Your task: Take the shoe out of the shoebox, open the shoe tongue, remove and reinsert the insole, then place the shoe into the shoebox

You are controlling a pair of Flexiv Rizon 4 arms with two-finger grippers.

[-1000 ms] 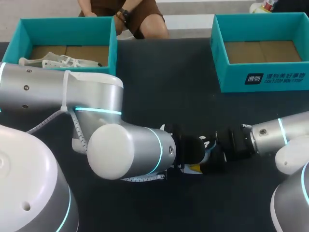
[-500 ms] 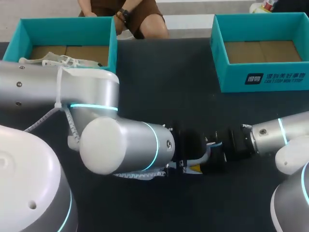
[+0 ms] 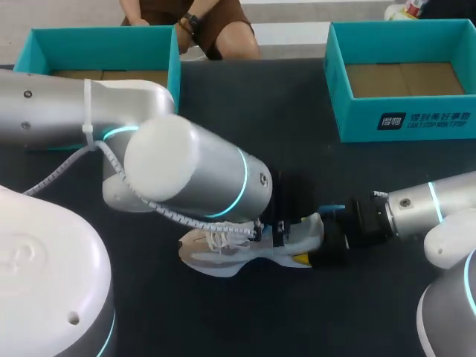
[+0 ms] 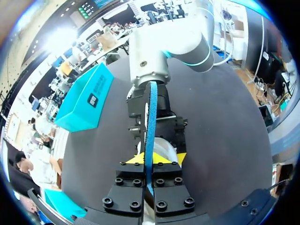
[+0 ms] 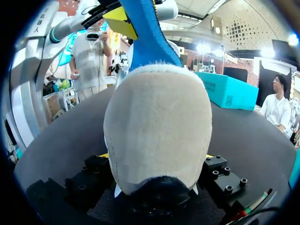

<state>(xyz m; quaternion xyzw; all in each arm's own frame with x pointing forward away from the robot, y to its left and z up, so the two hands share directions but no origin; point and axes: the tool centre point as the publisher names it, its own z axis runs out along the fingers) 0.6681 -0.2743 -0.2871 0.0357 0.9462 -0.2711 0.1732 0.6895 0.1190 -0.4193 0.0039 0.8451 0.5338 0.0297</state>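
A white and grey laced shoe (image 3: pixel 223 249) stands on its sole on the dark table near the front middle. My right gripper (image 3: pixel 323 242) comes in from the right and is shut on the shoe's heel (image 5: pixel 157 126), which fills the space between its fingers (image 5: pixel 157 161). My left gripper (image 4: pixel 149 159) is shut on the thin blue insole (image 4: pixel 149 122), seen edge-on between its yellow tips, just above the shoe (image 4: pixel 164 145). From the right wrist the insole (image 5: pixel 147 33) rises out of the shoe's opening. In the head view my left arm's bulky elbow (image 3: pixel 186 175) hides its own gripper.
A teal shoebox (image 3: pixel 104 37) stands at the back left, partly behind my left arm. A second teal shoebox (image 3: pixel 401 126) with a bare cardboard floor stands at the back right. Dark table (image 3: pixel 282 126) lies between them.
My left gripper has closed on the insole. The left arm's elbow has swung up and back, uncovering the shoe under it. The right arm has held still.
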